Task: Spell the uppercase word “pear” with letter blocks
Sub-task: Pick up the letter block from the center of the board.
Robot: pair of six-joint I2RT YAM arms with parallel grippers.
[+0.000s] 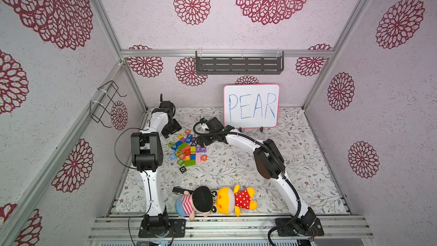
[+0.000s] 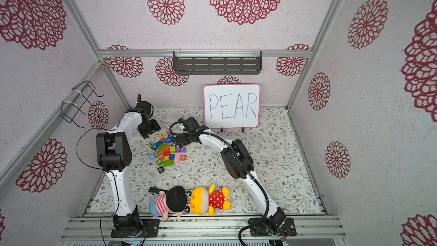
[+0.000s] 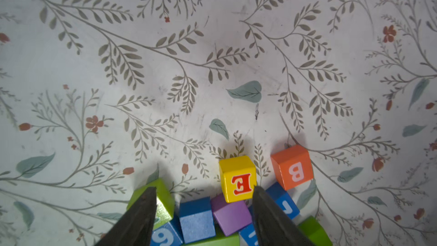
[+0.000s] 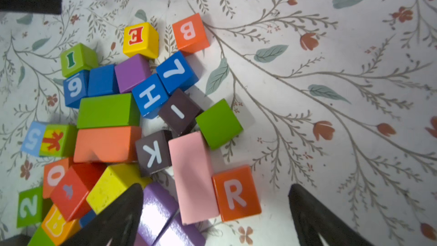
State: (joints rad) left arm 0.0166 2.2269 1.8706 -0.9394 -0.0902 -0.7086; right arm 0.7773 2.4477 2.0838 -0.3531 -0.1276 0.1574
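The letter blocks lie in a mixed pile (image 1: 188, 149) at the table's left centre. The yellow E block (image 3: 237, 178) (image 4: 140, 40) (image 1: 180, 135) sits at the pile's far edge. My left gripper (image 3: 203, 189) (image 1: 169, 133) is open above that edge, and both fingertips are still clear of the E block. The orange-red R block (image 4: 236, 192) (image 1: 204, 158) lies flat beside a pink bar (image 4: 192, 176). My right gripper (image 4: 215, 186) (image 1: 201, 141) is wide open over them, with the R block between its fingers and untouched. No P block shows.
A whiteboard (image 1: 251, 106) reading PEAR stands at the back. A lone black O cube (image 1: 182, 169) lies in front of the pile. Two plush dolls (image 1: 202, 201) (image 1: 236, 199) lie at the front edge. An orange B block (image 4: 190, 33) sits next to the E.
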